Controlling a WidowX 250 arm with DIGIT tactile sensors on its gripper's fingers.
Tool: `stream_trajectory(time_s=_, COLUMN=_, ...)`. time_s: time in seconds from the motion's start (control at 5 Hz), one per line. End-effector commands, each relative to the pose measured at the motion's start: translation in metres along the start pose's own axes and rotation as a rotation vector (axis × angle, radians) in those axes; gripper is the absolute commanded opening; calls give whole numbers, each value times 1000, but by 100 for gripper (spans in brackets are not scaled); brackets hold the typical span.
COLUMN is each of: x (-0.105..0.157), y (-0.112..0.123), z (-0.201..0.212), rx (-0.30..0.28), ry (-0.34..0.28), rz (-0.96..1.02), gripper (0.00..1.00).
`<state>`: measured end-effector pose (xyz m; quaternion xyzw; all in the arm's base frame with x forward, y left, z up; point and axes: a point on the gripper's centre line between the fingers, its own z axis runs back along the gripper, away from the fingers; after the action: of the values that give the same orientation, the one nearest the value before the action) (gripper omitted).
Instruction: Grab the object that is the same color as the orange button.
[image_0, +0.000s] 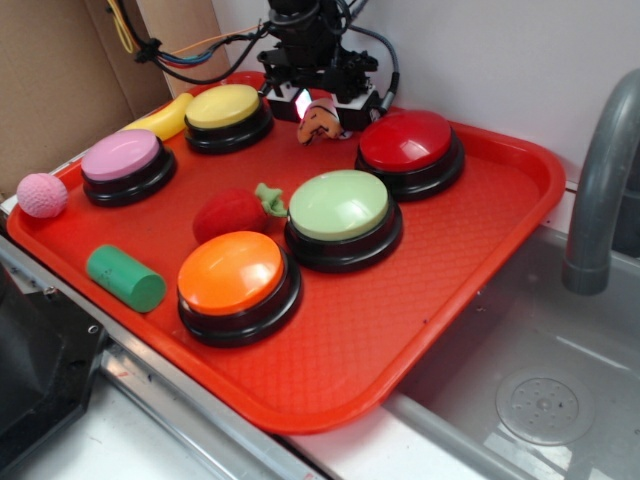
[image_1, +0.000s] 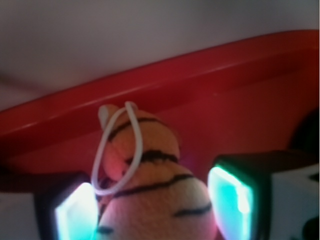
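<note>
Nearest the wrist lens, the plush tiger (image_1: 150, 185) sits between the fingers (image_1: 75, 212) of my hand (image_0: 318, 112), which look closed lightly against it at the tray's (image_0: 500, 230) far rim. Its color matches the orange button (image_0: 232, 272). I judge the grasp nearly made; next, squeeze firmly and lift straight.

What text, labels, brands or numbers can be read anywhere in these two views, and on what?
None: no readable text in either view.
The orange button, the red tray and the plush tiger between the tool's fingers carry no print.
</note>
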<state>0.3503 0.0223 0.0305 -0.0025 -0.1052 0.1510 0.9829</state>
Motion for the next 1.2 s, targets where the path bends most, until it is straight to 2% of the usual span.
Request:
stream_trajectory(time_s=0.0, x=17, y=4, z=28, rx=-25, ry=-58, rz=27, gripper=0)
stream_trajectory(time_s=0.2, x=16, y=10, z=59, rx=22, ry=-65, rz=-4, gripper=0)
stream_trajectory(time_s=0.4, x=3, y=19, z=99, rx=65, ry=-10, rz=-72, gripper=0)
stream_trajectory(time_s=0.6, x=-16, y=28, z=120, rx=62, ry=29, rz=-75, gripper=0)
stream_trajectory(time_s=0.8, x=-47, y=43, z=132, rx=64, ry=125, rz=-37, gripper=0)
stream_trajectory(time_s=1.0, x=-74, y=49, z=133, rx=84, ry=172, rz=-10, gripper=0)
